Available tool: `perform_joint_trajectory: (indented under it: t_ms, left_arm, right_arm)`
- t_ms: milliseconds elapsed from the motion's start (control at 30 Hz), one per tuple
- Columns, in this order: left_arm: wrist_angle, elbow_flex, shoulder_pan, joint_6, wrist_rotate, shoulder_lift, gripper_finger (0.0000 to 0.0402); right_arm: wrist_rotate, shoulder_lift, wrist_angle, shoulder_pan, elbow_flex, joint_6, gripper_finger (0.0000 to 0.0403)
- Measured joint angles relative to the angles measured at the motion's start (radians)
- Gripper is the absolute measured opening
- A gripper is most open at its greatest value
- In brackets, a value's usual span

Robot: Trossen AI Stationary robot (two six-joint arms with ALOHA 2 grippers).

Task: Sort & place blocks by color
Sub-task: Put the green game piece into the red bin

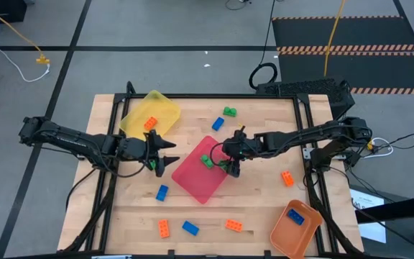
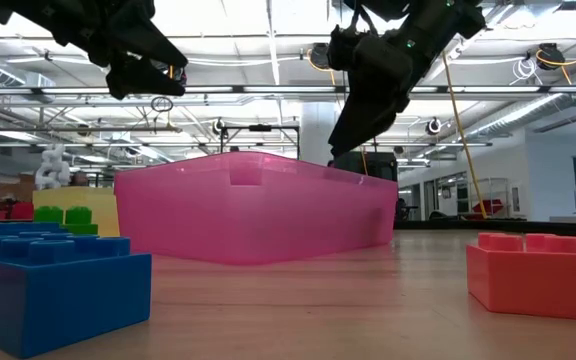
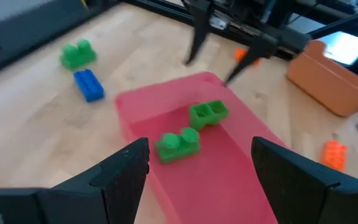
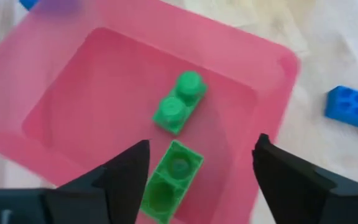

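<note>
Two green blocks (image 4: 179, 102) (image 4: 169, 180) lie inside the pink-red tray (image 1: 192, 183) at the table's middle. My right gripper (image 4: 201, 168) hovers open just above them, over the tray's right part (image 1: 232, 155), clear of its rim in the low view (image 2: 353, 130). My left gripper (image 1: 167, 155) is open at the tray's left edge, raised, facing the tray (image 3: 197, 168). An orange block (image 1: 150, 124) sits in the yellow tray (image 1: 157, 108). A blue block (image 1: 296, 216) sits in the orange tray (image 1: 286, 237). Several loose blocks lie on the table.
Loose on the wood: a blue block (image 1: 218, 124) and a green block (image 1: 230, 111) behind the pink-red tray, an orange block (image 1: 287, 178) to its right, a blue block (image 1: 162, 192) near its left corner, and orange (image 1: 164, 228), blue (image 1: 190, 228) and orange (image 1: 233, 225) blocks by the near edge.
</note>
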Motion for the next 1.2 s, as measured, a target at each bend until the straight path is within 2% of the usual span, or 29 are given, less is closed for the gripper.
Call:
perform_joint_trajectory:
  t_ms: [167, 333, 467, 667, 933, 1200]
  left_arm:
    - [-0.005, 0.000, -0.001, -0.101, 0.112, -0.009, 0.0280]
    - [-0.073, 0.000, -0.024, -0.187, 0.125, -0.008, 0.0280]
    - [-0.269, 0.015, -0.042, -0.343, 0.089, -0.008, 0.0280]
    - [-0.646, 0.120, -0.081, -0.540, 0.029, 0.023, 0.0280]
    - [-0.820, 0.230, -0.120, -0.650, 0.032, 0.160, 0.0280]
    - [-1.068, 0.294, -0.124, -0.749, 0.129, 0.343, 0.0280]
  right_arm:
    - [0.090, 0.000, 0.027, -0.002, -0.001, -0.070, 0.0287]
    - [0.129, 0.000, 0.172, -0.009, -0.001, -0.134, 0.0283]
    - [0.128, -0.001, 0.257, -0.010, -0.001, -0.186, 0.0282]
    - [0.126, -0.001, 0.248, -0.010, -0.001, -0.201, 0.0282]
    - [0.126, -0.001, 0.255, -0.006, -0.001, -0.206, 0.0281]
    - [0.126, -0.001, 0.261, -0.006, -0.025, -0.217, 0.0281]
